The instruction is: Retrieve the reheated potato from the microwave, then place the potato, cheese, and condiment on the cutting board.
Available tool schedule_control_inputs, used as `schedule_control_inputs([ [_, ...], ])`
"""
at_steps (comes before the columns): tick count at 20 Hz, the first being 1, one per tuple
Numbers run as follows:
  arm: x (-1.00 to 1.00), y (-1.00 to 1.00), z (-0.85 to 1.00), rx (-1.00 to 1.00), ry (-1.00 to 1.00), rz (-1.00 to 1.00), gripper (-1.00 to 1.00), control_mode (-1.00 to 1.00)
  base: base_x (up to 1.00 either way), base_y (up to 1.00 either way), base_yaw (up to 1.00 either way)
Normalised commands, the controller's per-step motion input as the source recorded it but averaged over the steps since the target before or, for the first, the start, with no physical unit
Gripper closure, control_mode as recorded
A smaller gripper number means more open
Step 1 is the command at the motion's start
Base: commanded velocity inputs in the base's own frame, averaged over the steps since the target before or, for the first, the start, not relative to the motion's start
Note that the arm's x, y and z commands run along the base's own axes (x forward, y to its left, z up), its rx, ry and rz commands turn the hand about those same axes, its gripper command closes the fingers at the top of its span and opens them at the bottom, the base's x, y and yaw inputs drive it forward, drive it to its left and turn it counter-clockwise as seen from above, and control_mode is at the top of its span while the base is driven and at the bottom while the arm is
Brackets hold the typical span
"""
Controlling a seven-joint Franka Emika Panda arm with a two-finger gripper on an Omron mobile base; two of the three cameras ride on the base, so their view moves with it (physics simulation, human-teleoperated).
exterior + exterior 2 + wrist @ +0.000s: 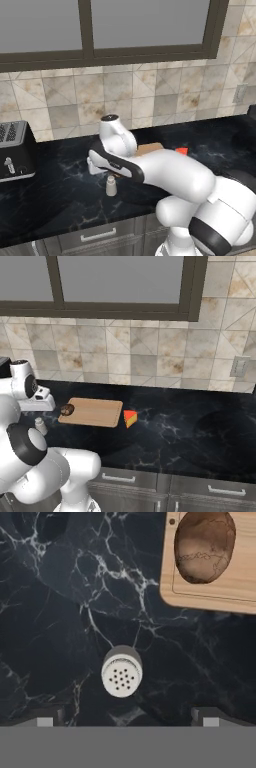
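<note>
The potato (pixel 204 546) lies on the left end of the wooden cutting board (pixel 210 587), as the right base view also shows for the potato (pixel 67 409) and board (pixel 95 412). The cheese (pixel 130 417) rests on the black counter just off the board's right end. The condiment shaker (pixel 121 673) stands upright on the counter near the board's left corner. My gripper (pixel 127 721) hovers directly above the shaker, open, with nothing between its fingers. The microwave is out of view.
A black toaster (pixel 15 150) stands at the counter's far left. The tiled wall with an outlet (pixel 240 366) rises behind the counter. Drawers (pixel 120 478) run below the counter's front edge.
</note>
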Motion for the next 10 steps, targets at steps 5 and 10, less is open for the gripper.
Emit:
schedule_control_inputs([
  [5, 0.0, 0.02, -0.23, -0.02, -0.09, 0.0, -1.0, -1.0, 0.0, 0.0, 0.0],
  [10, 0.0, 0.02, -0.19, 0.0, -0.11, 0.0, -1.0, -1.0, 0.0, 0.0, 0.0],
])
